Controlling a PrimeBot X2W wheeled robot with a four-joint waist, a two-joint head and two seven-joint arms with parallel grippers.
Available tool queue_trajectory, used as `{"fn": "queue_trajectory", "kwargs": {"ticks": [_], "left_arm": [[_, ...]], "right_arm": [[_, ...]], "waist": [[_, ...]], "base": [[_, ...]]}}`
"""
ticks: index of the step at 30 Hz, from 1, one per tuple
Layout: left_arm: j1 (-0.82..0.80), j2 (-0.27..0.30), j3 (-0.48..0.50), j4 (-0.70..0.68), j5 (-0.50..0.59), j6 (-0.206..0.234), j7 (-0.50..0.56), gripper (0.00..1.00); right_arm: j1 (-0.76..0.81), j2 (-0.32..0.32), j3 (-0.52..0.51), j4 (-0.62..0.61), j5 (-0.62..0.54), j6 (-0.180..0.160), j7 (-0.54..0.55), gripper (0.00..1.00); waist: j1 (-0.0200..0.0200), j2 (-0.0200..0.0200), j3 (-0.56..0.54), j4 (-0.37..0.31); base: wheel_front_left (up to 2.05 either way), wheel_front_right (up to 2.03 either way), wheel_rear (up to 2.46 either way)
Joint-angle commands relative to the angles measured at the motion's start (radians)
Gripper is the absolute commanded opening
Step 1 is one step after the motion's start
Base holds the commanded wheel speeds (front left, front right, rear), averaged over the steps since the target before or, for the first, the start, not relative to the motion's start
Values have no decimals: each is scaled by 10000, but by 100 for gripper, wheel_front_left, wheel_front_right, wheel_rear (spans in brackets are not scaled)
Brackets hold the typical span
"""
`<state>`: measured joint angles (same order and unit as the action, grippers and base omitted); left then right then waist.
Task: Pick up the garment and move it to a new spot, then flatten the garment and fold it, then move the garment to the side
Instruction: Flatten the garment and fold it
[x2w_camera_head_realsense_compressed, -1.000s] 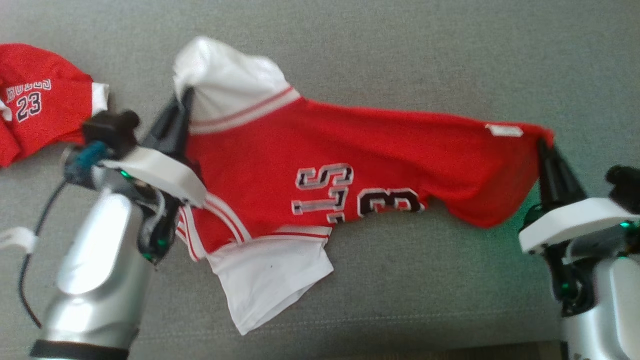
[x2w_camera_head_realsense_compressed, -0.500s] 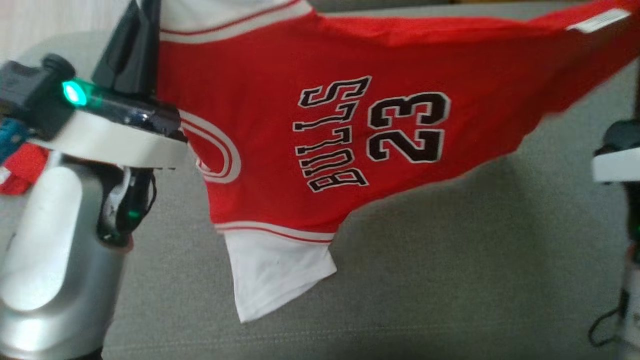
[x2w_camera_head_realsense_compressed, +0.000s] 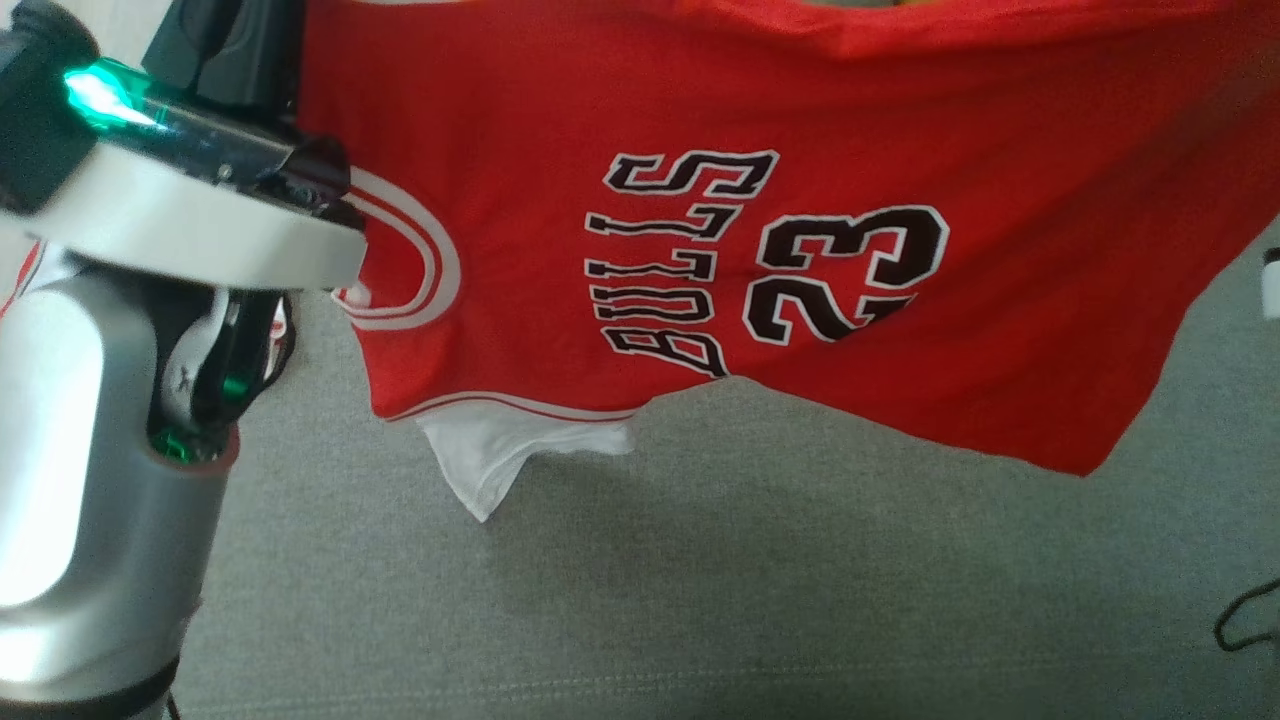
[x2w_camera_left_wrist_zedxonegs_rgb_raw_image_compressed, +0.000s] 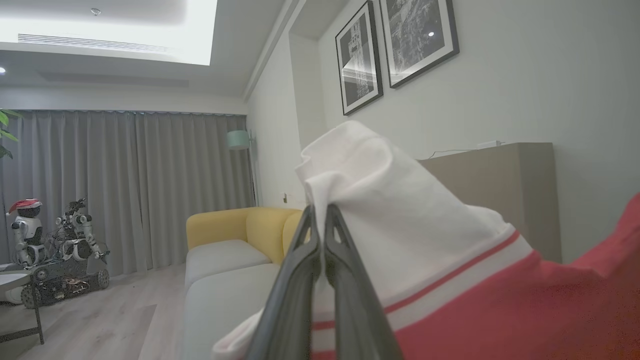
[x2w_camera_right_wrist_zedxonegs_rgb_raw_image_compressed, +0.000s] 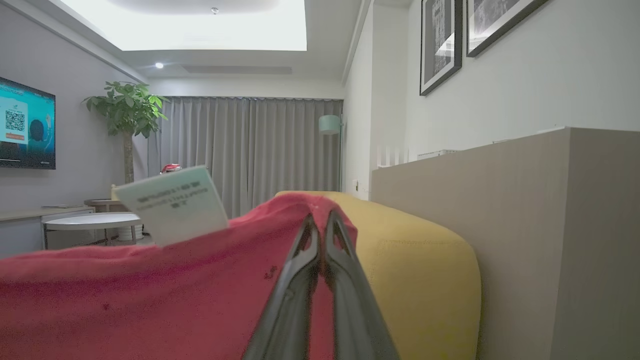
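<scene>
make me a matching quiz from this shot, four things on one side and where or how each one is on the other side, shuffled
Things:
1. left hand
2. right hand
3. white label
4. number 23

States:
a. sticks up from the red edge, beside a hand
b. shut on the white part of the garment
c. black with a white outline, on the red front
d. shut on a red edge of the garment

Pairs: 1-b, 2-d, 3-a, 4-c
</scene>
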<state>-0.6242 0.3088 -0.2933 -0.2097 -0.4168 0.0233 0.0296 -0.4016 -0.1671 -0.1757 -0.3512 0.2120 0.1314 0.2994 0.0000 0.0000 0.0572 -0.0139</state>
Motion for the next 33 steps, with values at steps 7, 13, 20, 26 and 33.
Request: {"fn": "queue_trajectory", "kwargs": {"ticks": [7,13,20,26,33], "left_arm": [[-1716,76,208,1134,-257,-395,-182,0],[-3800,-290,-7,3321,-137,-870,-799,0],[-6753,-676,-126,6933,237,-1220,-2416,0],[-8290,-968,-170,8752,740,-1327,-2897,0],[-7888,-1540,37,10182,912,-1409,-2911,0]], "right_arm": [[-1406,-55,293,951,488,-7,17,0],[-3682,-113,691,2906,850,-7,-398,0],[-7151,174,1160,6516,1011,-7,-1968,0],[-8941,473,1391,9241,827,-7,-3620,0],[-9709,791,2190,12467,757,-7,-4071,0]], "waist": [[0,0,503,11],[0,0,1333,-113],[0,0,2239,-308],[0,0,2673,-385],[0,0,3484,-333]], "base": [[0,0,0],[0,0,0],[0,0,0],[0,0,0],[0,0,0]]}}
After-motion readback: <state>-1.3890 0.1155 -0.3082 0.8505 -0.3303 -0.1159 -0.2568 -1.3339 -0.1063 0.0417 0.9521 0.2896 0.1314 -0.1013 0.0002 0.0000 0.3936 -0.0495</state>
